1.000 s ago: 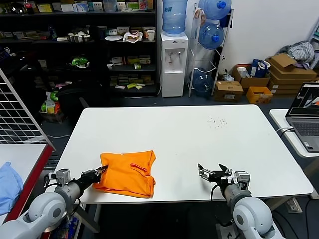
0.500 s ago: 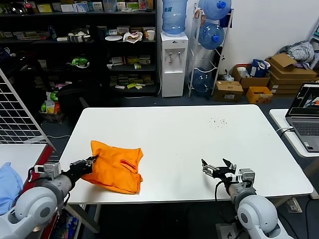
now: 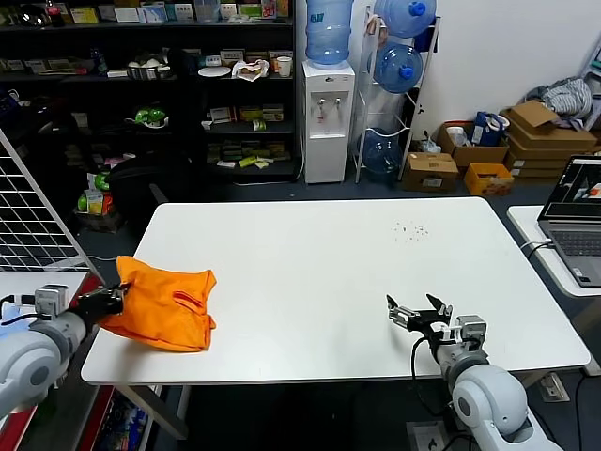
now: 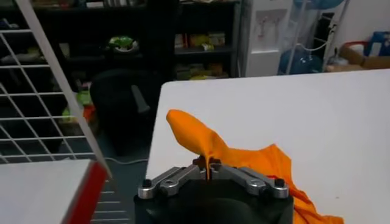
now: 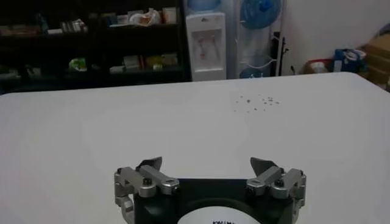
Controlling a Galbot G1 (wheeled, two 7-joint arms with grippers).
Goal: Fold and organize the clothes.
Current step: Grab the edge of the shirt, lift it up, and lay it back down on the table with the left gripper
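Note:
The orange T-shirt [image 3: 166, 305] lies folded in a bundle at the front left corner of the white table [image 3: 319, 272], partly over the left edge. My left gripper [image 3: 115, 299] is shut on the shirt's left edge beside that corner. In the left wrist view the fabric [image 4: 244, 164] rises in a peak from between the closed fingers of the gripper [image 4: 208, 168]. My right gripper [image 3: 413, 315] is open and empty low over the table's front right. Its fingers stand wide apart over bare table in the right wrist view [image 5: 207, 163]. Dark lettering shows on the gripper's white disc.
A white wire rack [image 3: 33, 216] and a second table with a light blue cloth [image 3: 17, 348] stand to the left. A laptop [image 3: 575, 221] sits on a side table at right. Shelves, a water dispenser [image 3: 327, 117] and cardboard boxes [image 3: 526, 141] stand behind.
My left gripper has dragged the orange T-shirt leftward across the table to its front left corner. My right gripper has drifted slightly right and stayed open.

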